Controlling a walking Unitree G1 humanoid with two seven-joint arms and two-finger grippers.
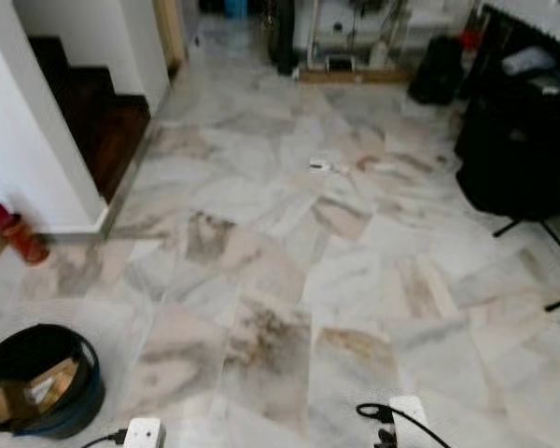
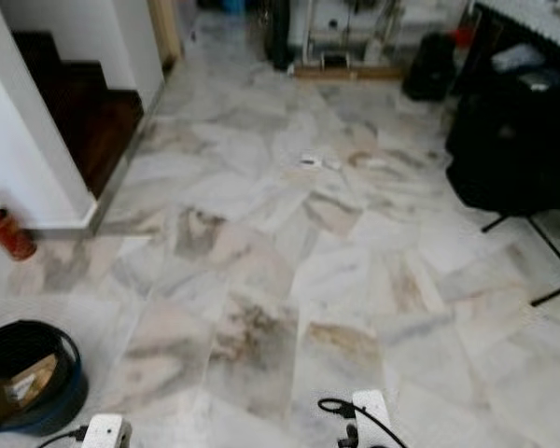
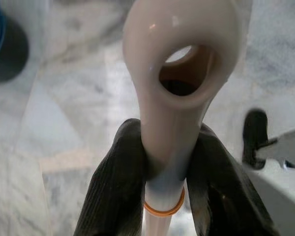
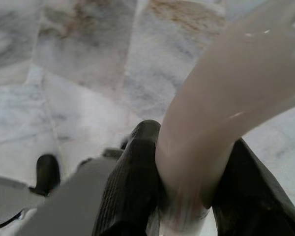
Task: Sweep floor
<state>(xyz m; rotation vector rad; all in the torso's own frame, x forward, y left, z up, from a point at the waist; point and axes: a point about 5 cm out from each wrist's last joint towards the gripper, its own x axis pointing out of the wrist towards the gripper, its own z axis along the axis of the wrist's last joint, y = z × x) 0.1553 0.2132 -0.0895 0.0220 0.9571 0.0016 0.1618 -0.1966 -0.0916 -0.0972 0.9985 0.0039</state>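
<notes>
The pale marble floor (image 1: 289,252) stretches ahead, with small white scraps of litter (image 1: 321,165) lying near its middle. In the left wrist view my left gripper (image 3: 169,147) is shut on a cream broom handle (image 3: 152,29) with a hanging hole at its end and an orange ring lower down; its black fingers (image 3: 118,182) press it from both sides. In the right wrist view my right gripper (image 4: 191,147) is shut on a second thick cream handle (image 4: 226,88), held between its black fingers (image 4: 132,182).
A black bucket (image 1: 37,378) holding cardboard stands at near left. A red canister (image 1: 14,233) leans by the white wall beside dark wooden stairs (image 1: 93,121). Black covered furniture on thin legs (image 1: 518,140) is at right. The white pieces (image 1: 142,432) and black cables at the bottom of the head view are parts of my arms.
</notes>
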